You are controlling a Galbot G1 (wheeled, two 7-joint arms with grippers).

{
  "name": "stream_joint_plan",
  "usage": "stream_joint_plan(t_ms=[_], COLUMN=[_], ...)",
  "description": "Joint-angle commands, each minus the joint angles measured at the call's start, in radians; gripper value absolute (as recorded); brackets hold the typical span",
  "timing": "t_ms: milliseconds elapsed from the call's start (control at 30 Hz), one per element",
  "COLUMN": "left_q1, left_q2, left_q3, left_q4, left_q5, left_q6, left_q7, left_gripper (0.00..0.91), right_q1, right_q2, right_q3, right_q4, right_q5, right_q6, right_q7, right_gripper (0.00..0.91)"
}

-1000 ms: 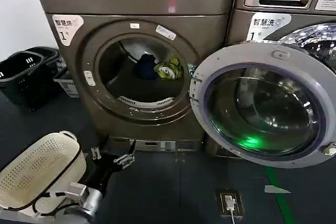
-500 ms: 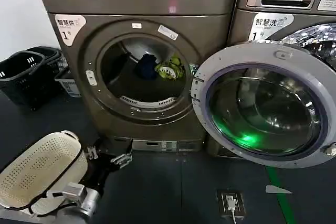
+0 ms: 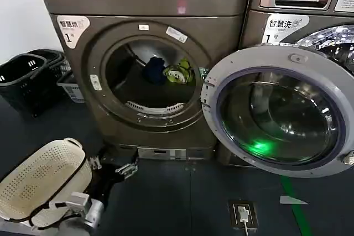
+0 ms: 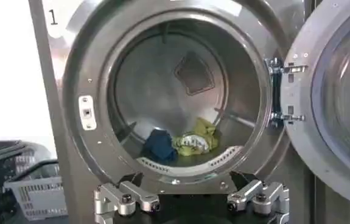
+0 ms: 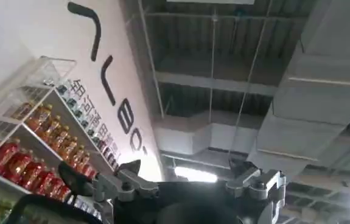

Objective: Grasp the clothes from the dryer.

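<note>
Dark floor, bronze-grey dryer (image 3: pixel 149 75) wide open — soft navy and yellow-green clothes (image 3: pixel 168 71) far inside; left gripper (image 3: pixel 114 165) low, fingers wide; right gripper (image 5: pixel 190 185) spread, empty.

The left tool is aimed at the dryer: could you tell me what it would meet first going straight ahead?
Probably the dryer's lower porthole rim, just below the clothes; the open left tool points low, though depth is unclear.

L gripper (image 3: pixel 114 165) slid slightly left/down vs 1 s ago | cream basket (image 3: pixel 41 183) barely shifted
</note>
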Motion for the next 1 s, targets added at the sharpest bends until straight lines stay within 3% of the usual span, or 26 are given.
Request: stream_joint_plan(t_ms=[33,1000], left_q1=[-0.003,-0.010], left_q2=[0.000,-0.008], left_q3=[0.001,0.005], left_q4=[0.003,0.005], left_q5=[-0.008,-0.029], left_q6=[0.003,-0.011], left_q7=[0.001,-0.014], left_gripper=[0.907,0.907], right_q1=[0.000,-0.007], right_q2=[0.001,0.000], right_q3=[0.001,0.008], right_q4=[0.001,-0.001], right_q5=[0.001,0.004], right_q6=[0.003,0.005], right_q7=[-0.001,-0.007], right_gripper=[0.907,0.907])
